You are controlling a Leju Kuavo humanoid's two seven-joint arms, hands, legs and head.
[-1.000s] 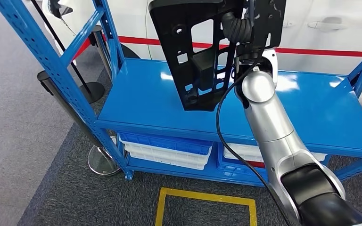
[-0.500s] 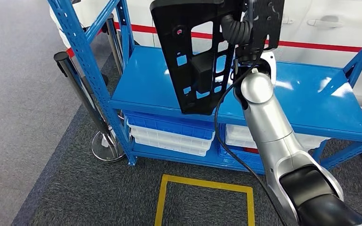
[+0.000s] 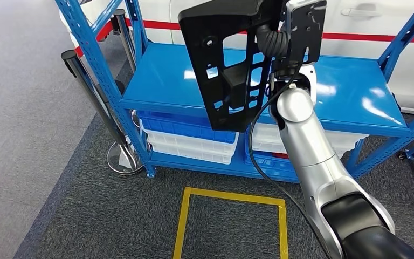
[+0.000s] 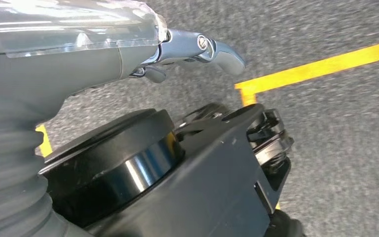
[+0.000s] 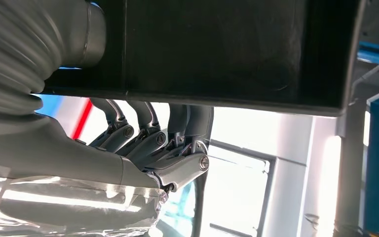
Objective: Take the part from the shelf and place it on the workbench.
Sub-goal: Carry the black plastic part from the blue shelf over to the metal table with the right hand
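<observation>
Honestly can't read a single word, number or logo anywhere here. Closest things to a sign are the yellow square outline (image 3: 232, 224) taped on the floor in front of the shelf and the red stripe (image 3: 374, 38) along the white car behind it.

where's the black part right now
In the head view the black part is held up by the right hand, above the front edge of the blue shelf.
</observation>
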